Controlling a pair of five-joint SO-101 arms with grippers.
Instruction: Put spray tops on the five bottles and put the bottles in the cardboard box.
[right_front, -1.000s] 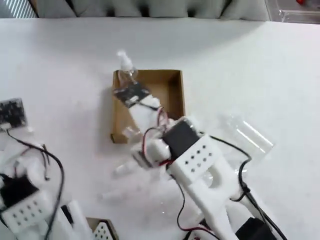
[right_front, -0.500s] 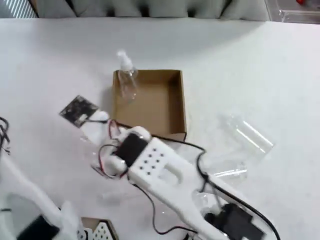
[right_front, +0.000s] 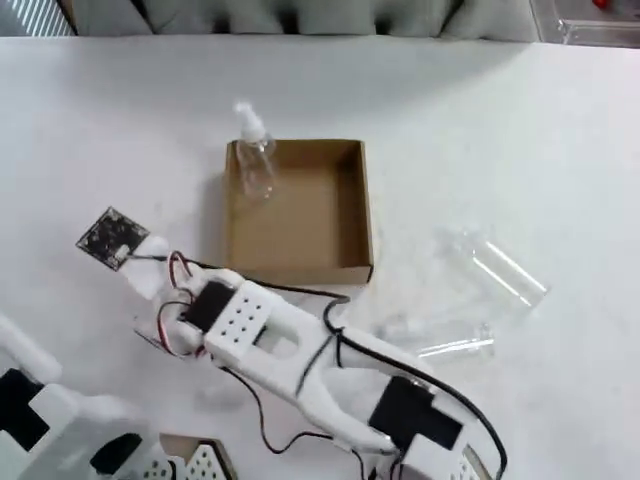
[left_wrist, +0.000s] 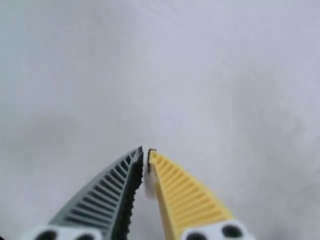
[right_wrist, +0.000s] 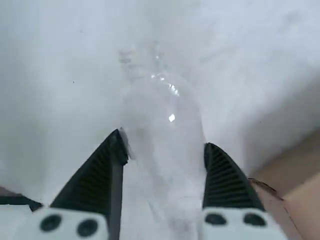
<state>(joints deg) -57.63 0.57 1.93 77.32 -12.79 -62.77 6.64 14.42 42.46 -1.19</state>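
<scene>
Lying bottle (right_wrist: 162, 125): between parted fingers of right end effector (right_wrist: 162, 150), wrist view.
Left end effector (left_wrist: 146, 156): fingers together over desk (left_wrist: 225, 75).
Box (right_front: 352, 200): high view, sprayer bottle (right_front: 255, 165) leaning inside.

Left of the cardboard box (right_front: 366, 205), the right arm (right_front: 270, 335) lies over its own gripper (right_wrist: 162, 137) and the clear bottle (right_wrist: 160, 115) between the jaws. This bottle's end nearest the gripper is cut off by the picture's edge. Its far end is blurred, so I cannot tell if it carries a spray top.

Right of the box, clear bottles (right_front: 480, 275) melt into the white counter (right_front: 520, 130), and their number is unclear.

The left arm (right_front: 45, 420) is cut off at the corner.

A white bit (left_wrist: 148, 182) sits between the closed jaws of the left gripper (left_wrist: 146, 150). What it is, I cannot tell.
</scene>
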